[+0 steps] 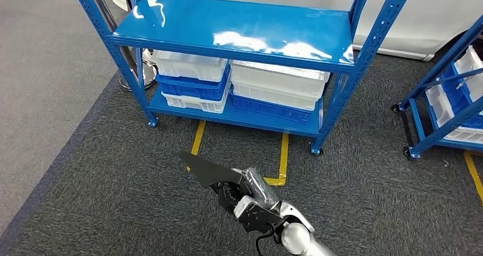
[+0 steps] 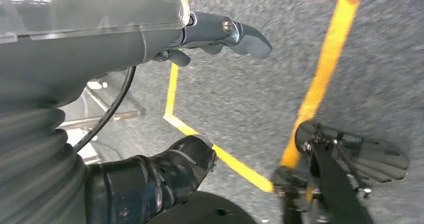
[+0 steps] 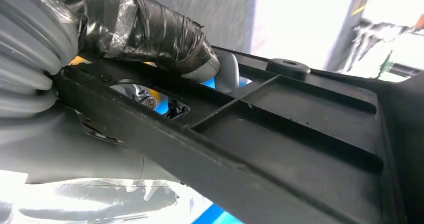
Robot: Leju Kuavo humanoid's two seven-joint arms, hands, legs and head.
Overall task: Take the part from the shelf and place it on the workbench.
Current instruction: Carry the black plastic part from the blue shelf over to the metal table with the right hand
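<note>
jutting leftward from the right hand (image 1: 242, 196), the gripped black part (image 1: 204, 170)

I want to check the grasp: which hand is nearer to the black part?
Right. The right hand grips the black part, held out above the carpet. The left hand hangs apart over the taped floor, holding nothing.

Workshop/warehouse: blue steel shelf (image 1: 233, 31) w/ stacked plastic bins (image 1: 273, 88), yellow floor tape (image 1: 283, 159), grey carpet.
</note>
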